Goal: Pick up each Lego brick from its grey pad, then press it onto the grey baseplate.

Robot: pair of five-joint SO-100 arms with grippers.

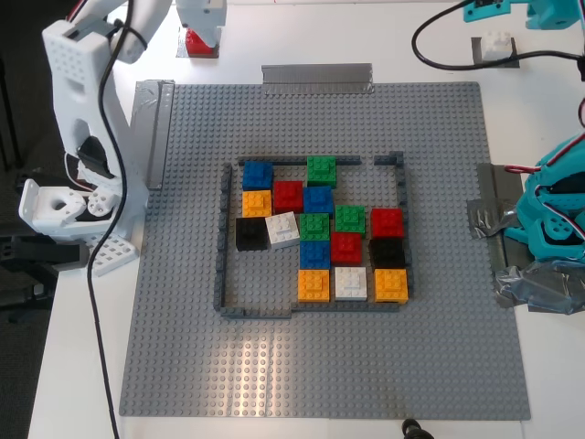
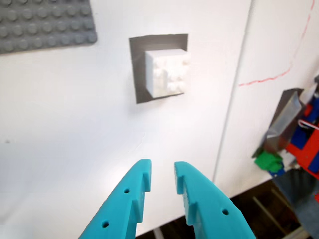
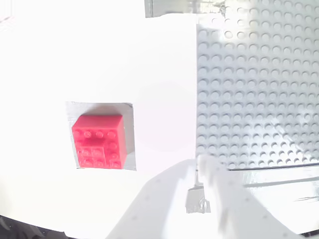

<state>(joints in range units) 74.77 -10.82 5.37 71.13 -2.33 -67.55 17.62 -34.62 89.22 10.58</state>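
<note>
The red Lego brick sits on its grey pad, also at the exterior view's top left. My second gripper, white, hovers empty beside it with its tips together, next to the grey baseplate's edge. It shows above the brick in the exterior view. The white Lego brick sits on its grey pad, also at the exterior view's top right. My first gripper, teal, is a little open and empty, short of it.
On the baseplate a thin dark-grey brick frame encloses several coloured bricks. Silver tape strips lie at its far and left edges. The white arm's base stands left, the teal arm's base right.
</note>
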